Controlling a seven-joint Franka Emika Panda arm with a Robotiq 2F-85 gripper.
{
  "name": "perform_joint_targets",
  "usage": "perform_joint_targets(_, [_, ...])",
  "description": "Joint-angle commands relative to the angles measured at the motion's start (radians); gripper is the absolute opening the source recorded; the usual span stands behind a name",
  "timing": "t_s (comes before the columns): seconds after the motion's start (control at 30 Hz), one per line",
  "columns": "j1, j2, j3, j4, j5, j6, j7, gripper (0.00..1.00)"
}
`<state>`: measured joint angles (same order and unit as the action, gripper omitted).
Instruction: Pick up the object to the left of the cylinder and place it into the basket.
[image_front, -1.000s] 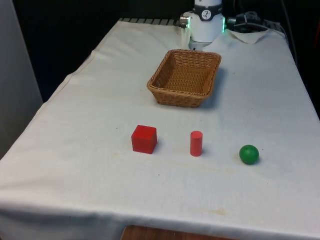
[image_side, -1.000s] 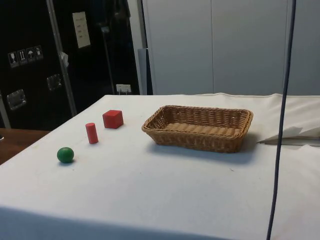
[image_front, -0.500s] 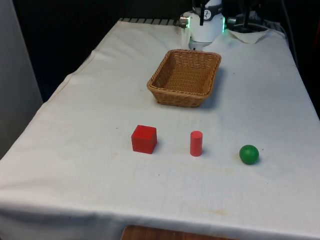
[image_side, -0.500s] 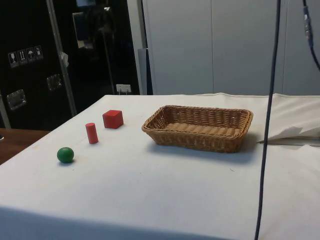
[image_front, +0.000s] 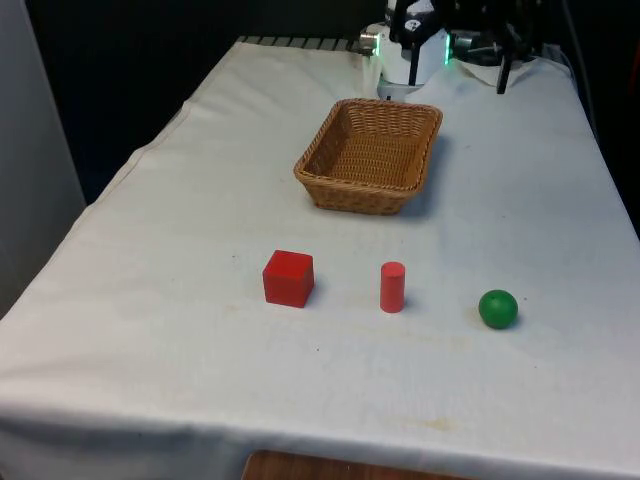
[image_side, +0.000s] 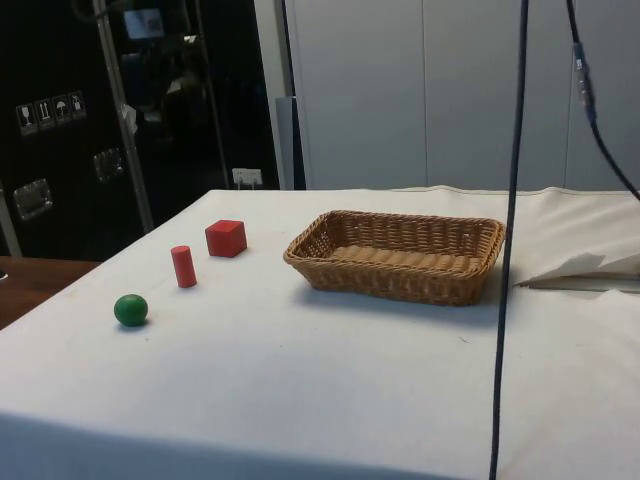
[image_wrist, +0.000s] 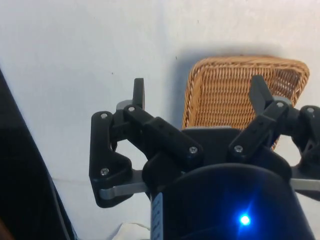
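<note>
A red wooden cube (image_front: 288, 277) is seen on the white tablecloth (image_front: 180, 250), just at 9 o'clock of the upright red cylinder (image_front: 392, 287) in the front view, with a green ball (image_front: 498, 308) at the cylinder's 3 o'clock. The woven wicker basket (image_front: 370, 155) lies at 12 o'clock of them, well apart. The black two-finger gripper (image_wrist: 199, 95) is held with jaws spread wide and nothing between them, above the basket's edge.
</note>
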<state>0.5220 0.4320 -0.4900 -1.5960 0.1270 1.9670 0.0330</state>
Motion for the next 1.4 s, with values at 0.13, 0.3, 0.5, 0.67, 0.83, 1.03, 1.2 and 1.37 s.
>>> perform_joint_targets(0.13, [-0.004,0.028,0.003,0.023,0.012,0.012,-0.001,1.00])
perform_joint_targets(0.3, [-0.005,0.068,0.003,0.059,0.011,0.024,0.004,1.00])
perform_joint_targets(0.5, [-0.016,0.115,0.003,0.113,0.019,0.009,-0.007,1.00])
perform_joint_targets(0.67, [-0.013,0.135,-0.005,0.130,0.027,0.013,-0.011,1.00])
perform_joint_targets(0.83, [-0.018,0.157,0.001,0.153,0.036,0.010,-0.019,1.00])
perform_joint_targets(1.03, [-0.022,0.186,0.004,0.187,0.050,0.028,-0.024,1.00])
perform_joint_targets(1.2, [-0.023,0.214,0.005,0.213,0.070,0.049,-0.030,1.00])
perform_joint_targets(1.37, [-0.020,0.229,0.006,0.216,0.089,0.085,-0.036,1.00])
